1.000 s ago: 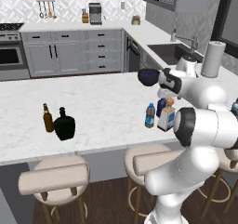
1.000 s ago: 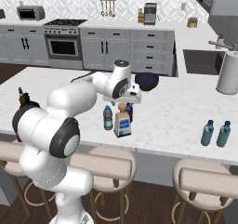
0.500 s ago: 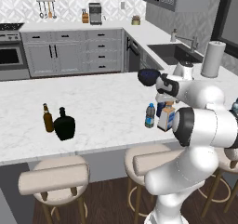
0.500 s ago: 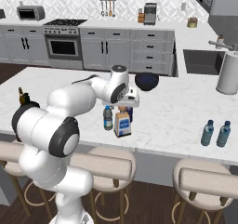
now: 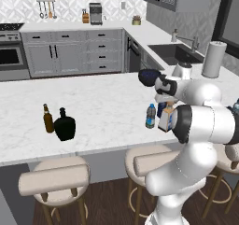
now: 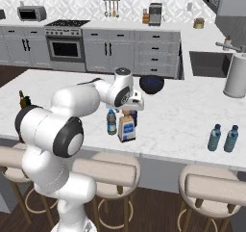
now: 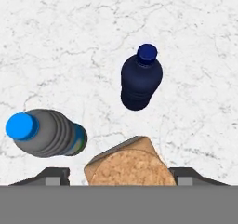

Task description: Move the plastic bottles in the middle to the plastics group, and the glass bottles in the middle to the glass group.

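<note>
Our fingers (image 7: 57,174) are spread either side of the cork-stoppered glass bottle (image 7: 131,165). We'd guess it's heavy, slick and breakable, so grip the squarish body below the cork.

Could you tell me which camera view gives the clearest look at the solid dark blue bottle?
The hand view: the dark blue bottle stands unobstructed on the marble, seen from above, cap and body whole. In the right base view it peeks out behind the cork-stoppered bottle; in the left base view it is largely hidden beneath the arm.
</note>
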Robot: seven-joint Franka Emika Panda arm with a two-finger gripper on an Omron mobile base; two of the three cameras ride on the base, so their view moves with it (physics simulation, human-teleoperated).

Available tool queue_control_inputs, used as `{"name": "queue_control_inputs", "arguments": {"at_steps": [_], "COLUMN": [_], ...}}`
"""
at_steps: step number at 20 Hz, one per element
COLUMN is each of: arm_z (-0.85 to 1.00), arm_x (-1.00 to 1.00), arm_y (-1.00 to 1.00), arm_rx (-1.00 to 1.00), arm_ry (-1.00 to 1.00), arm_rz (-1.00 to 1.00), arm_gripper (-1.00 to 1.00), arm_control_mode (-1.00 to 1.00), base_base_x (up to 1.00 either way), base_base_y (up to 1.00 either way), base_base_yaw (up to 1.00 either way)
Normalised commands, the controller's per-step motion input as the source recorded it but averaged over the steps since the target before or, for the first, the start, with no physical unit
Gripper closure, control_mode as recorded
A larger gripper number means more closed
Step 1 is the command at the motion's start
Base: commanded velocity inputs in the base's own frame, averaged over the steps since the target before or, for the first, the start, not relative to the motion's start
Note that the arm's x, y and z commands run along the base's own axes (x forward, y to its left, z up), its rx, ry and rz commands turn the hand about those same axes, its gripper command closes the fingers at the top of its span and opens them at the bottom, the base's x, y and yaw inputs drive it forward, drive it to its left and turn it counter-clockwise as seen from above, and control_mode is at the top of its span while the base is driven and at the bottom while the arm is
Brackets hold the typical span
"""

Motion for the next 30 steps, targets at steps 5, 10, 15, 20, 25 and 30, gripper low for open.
{"name": "queue_control_inputs", "arguments": {"at_steps": [5, 10, 15, 20, 25, 30], "arm_z": [0.0, 0.7, 1.0, 1.0, 0.85, 0.19], "arm_x": [-0.01, -0.73, -0.61, -0.78, -0.32, -0.04], "arm_y": [-0.02, -0.08, 0.36, 0.59, 0.97, 1.0], "arm_rx": [0.0, 0.0, 0.0, 0.0, 0.0, 0.03], "arm_ry": [0.0, -0.16, -0.11, -0.02, 0.0, 0.0], "arm_rz": [0.0, 0.0, 0.0, 0.0, 0.1, 0.28], "arm_gripper": [1.0, 1.0, 1.0, 1.0, 1.0, 1.0], "arm_control_mode": [-1.0, -1.0, -1.0, -1.0, -1.0, -1.0], "base_base_x": [0.0, 0.0, 0.0, 0.0, 0.0, 0.0], "base_base_y": [0.0, 0.0, 0.0, 0.0, 0.0, 0.0], "base_base_yaw": [0.0, 0.0, 0.0, 0.0, 0.0, 0.0]}}
